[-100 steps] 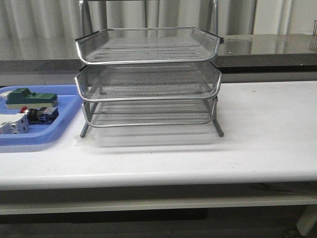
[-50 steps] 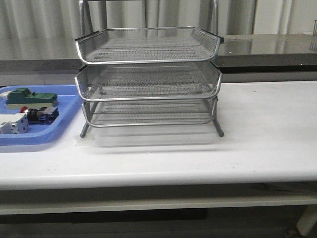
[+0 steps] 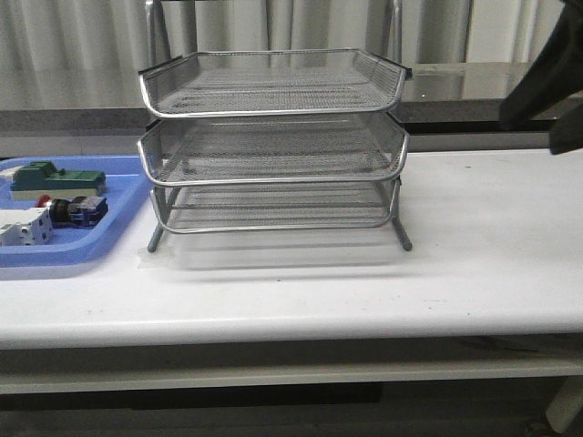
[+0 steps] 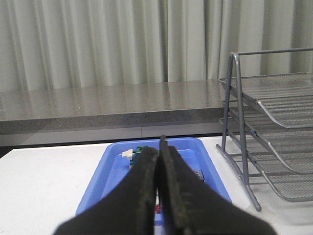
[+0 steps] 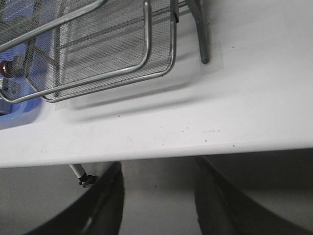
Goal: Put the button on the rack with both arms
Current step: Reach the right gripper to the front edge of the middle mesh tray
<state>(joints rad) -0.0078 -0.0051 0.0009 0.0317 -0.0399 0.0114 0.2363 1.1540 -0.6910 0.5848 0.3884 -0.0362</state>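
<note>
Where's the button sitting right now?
In the front view the button lies in the blue tray at the table's left, between the green block and white breaker, left of the rack.

A white table (image 3: 492, 273) with a rounded front edge fills the foreground, a lower rail of its frame running beneath the top. Behind it stretches a long grey speckled stone counter (image 3: 73, 91) with a polished, reflective surface, and pale pleated curtains (image 4: 98, 44) hang across the whole back wall above it. Light is soft and even, casting faint shadows on the tabletop
</note>
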